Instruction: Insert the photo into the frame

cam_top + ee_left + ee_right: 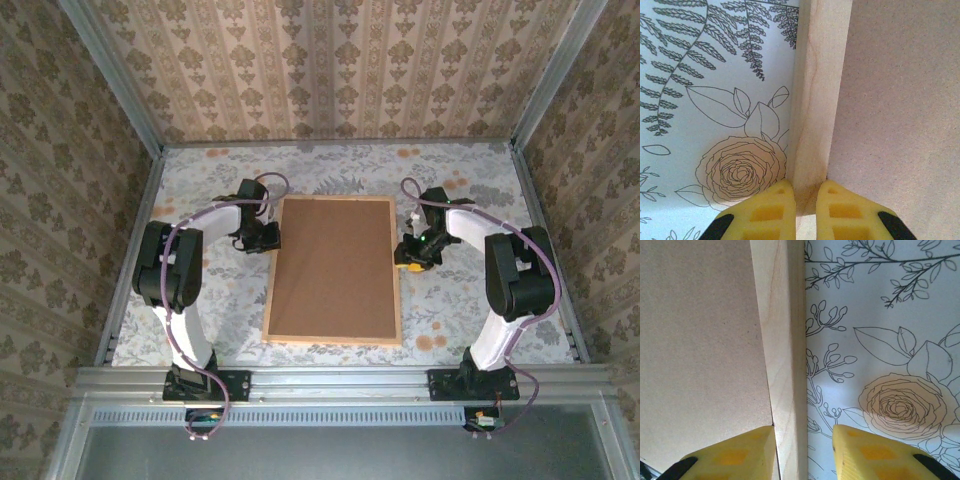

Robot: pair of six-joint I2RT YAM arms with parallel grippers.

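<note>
The frame (332, 341) lies flat in the middle of the table with its brown backing board (333, 270) facing up. The photo is hidden from view. My left gripper (270, 237) is at the frame's left edge near the far corner. In the left wrist view its yellow fingertips (806, 195) press on both sides of the light wood moulding (817, 90), shut on it. My right gripper (408, 255) straddles the right edge. There, one fingertip touches the moulding (785, 340) beside the board (700, 340). The other stands off over the cloth, so the right gripper (804, 437) is open.
A floral tablecloth (450, 310) covers the table around the frame. Metal rails (130, 250) and wallpapered walls close in the left, right and far sides. There is free cloth beyond the frame's far edge (340, 170).
</note>
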